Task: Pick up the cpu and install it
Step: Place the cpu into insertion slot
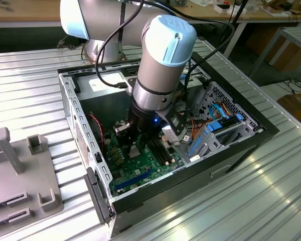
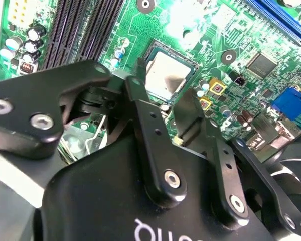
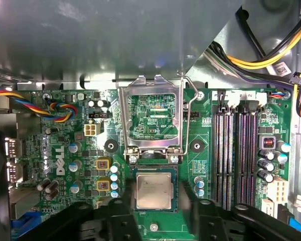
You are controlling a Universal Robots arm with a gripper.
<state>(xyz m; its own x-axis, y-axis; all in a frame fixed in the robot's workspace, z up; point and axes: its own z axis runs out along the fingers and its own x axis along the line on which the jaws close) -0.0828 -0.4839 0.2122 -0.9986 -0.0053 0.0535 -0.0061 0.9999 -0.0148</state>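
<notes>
The cpu (image 3: 153, 193), a small pale silver square, lies flat in the black-framed socket on the green motherboard (image 3: 65, 125); the second wrist view also catches the cpu (image 2: 165, 75). The socket's metal load plate (image 3: 151, 118) is flipped up, its wire lever (image 3: 193, 115) raised beside it. My gripper (image 3: 155, 205) hangs low over the socket and is open, one black finger on each side of the cpu with a gap to its edges. In the exterior view the gripper (image 1: 135, 143) reaches down inside the open computer case (image 1: 85, 145).
Black memory slots (image 3: 236, 160) run beside the socket. Yellow and black cables (image 3: 271, 45) hang near the case corner, and blue cables (image 1: 218, 118) lie by the drive bay. A grey fixture (image 1: 20, 170) stands on the ribbed metal table at the exterior view's left.
</notes>
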